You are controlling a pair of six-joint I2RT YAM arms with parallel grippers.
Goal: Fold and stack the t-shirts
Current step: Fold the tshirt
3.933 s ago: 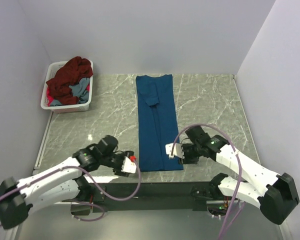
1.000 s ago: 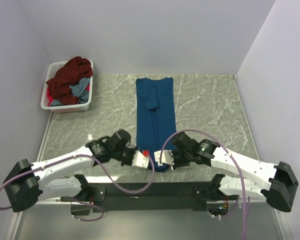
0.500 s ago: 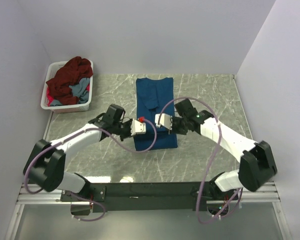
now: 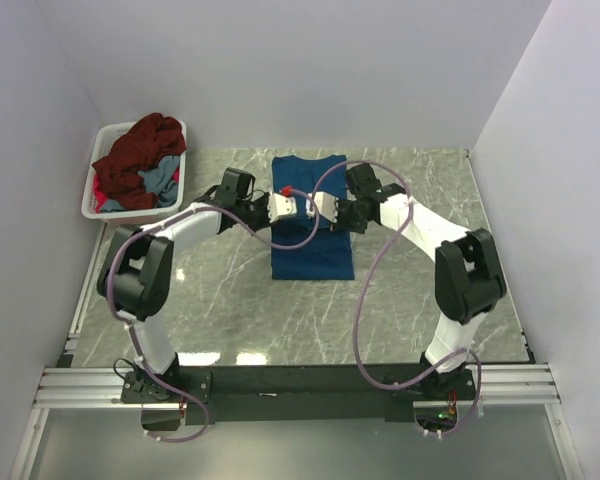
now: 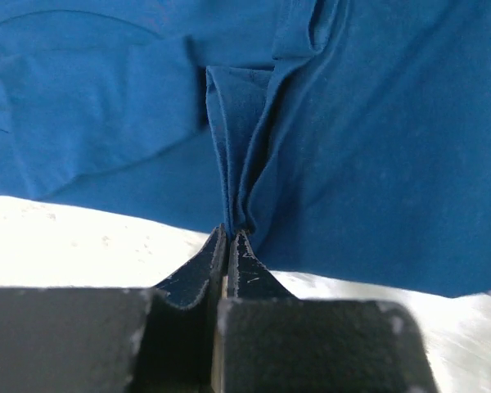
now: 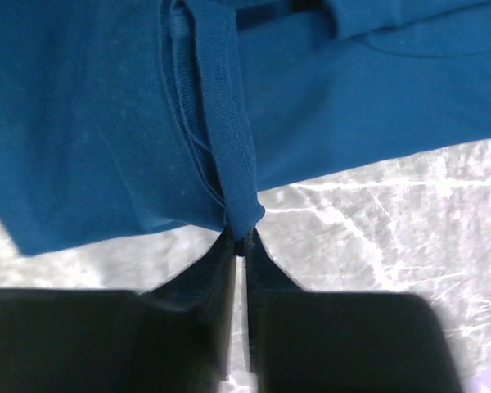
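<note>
Blue t-shirt (image 4: 313, 255): on table (image 4: 420, 280), right of basket (image 4: 92, 178), well apart; long axis roughly parallel w/ basket's long side.
L gripper (image 5: 229, 237): fingers pressed together, pinching a bunch of the blue cloth on the shirt's basket-side edge.
R gripper (image 6: 241, 239): likewise closed, nipping a stitched hem on the edge away from basket.
Key relation: both pinches sit abt level w/ basket's near end; bare collar part lies beyond them (so next move prob. runs that way, arms in step).
Basket contents: maroon t-shirt (image 4: 140, 150) heaped on top, grey-blue t-shirt (image 4: 162, 182) beneath.
</note>
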